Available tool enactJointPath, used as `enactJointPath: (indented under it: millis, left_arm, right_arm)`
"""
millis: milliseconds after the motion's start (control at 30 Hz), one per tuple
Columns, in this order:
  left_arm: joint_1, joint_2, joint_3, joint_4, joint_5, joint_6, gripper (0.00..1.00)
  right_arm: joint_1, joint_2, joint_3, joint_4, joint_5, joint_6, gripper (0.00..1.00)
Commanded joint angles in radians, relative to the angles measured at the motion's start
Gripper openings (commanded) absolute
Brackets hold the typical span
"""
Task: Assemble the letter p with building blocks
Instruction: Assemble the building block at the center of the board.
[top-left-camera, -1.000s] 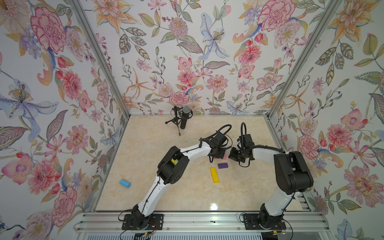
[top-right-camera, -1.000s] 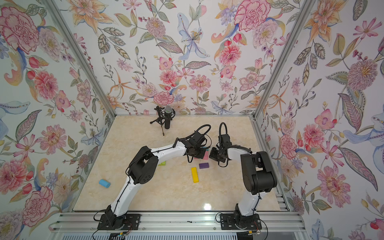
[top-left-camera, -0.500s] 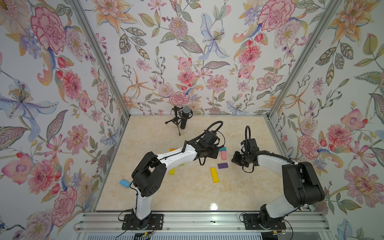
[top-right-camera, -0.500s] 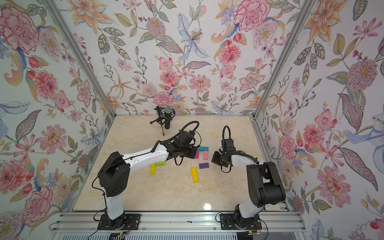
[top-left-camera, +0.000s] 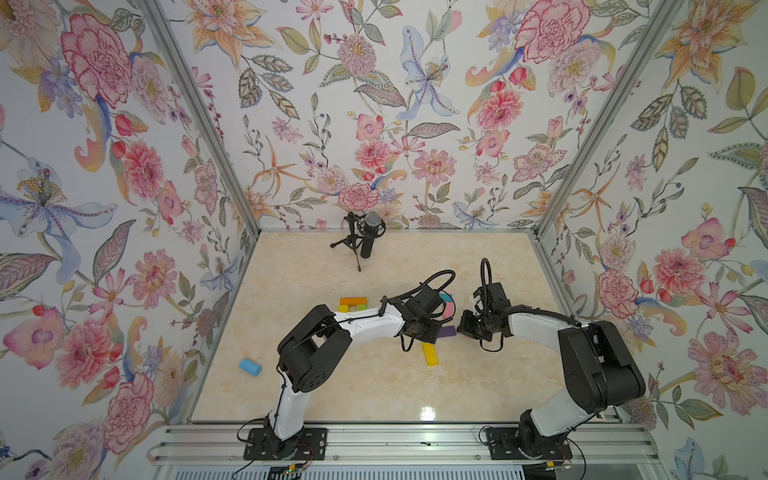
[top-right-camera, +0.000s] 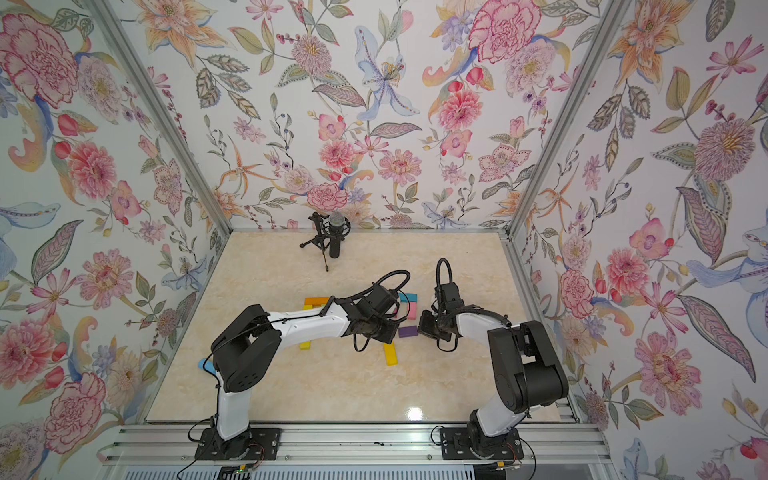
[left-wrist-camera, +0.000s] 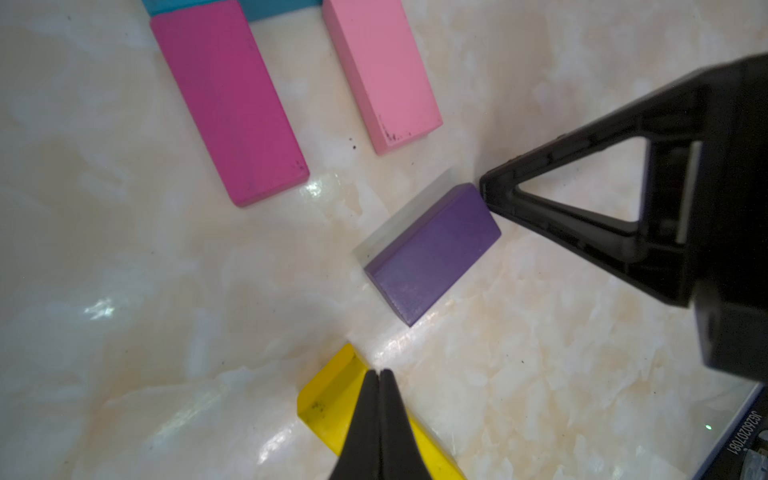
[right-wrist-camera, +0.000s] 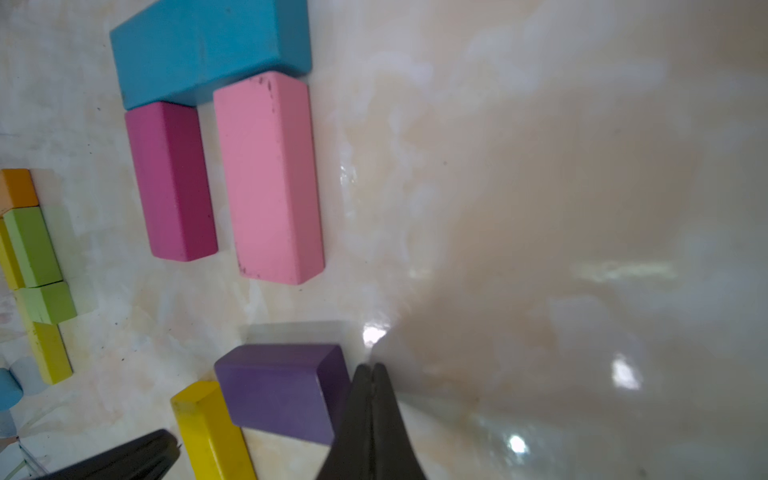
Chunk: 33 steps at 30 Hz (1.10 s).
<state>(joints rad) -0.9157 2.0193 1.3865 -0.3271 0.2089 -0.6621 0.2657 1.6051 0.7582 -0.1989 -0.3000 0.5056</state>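
Purple block (right-wrist-camera: 282, 390) lies just beside right pincer (right-wrist-camera: 371, 368) (jaws pressed together).

We can read one marking: a pale serial, turned on its side, printed on a dark surface in a corner of the left wrist view. We make it out as JG240207081, though the print is small and single characters may differ.

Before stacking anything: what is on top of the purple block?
Nothing lies on the purple block; its top is bare. The shut right end effector stands at one end, covering that corner.
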Motion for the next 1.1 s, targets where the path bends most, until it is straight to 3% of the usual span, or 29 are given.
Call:
enactJointPath:
  millis: [0,1067]
  left_arm:
    - [0.001,0.052,0.047,-0.007,0.001,-0.003,0.00]
    - [0.047,0.158,0.181,-0.049,0.009,0.010,0.00]
  right_arm:
    - [0.009,0.022,0.006,0.004,-0.001,0.013,0.00]
    - [0.038,0.069,0.013,0.030,0.016,0.058,0.00]
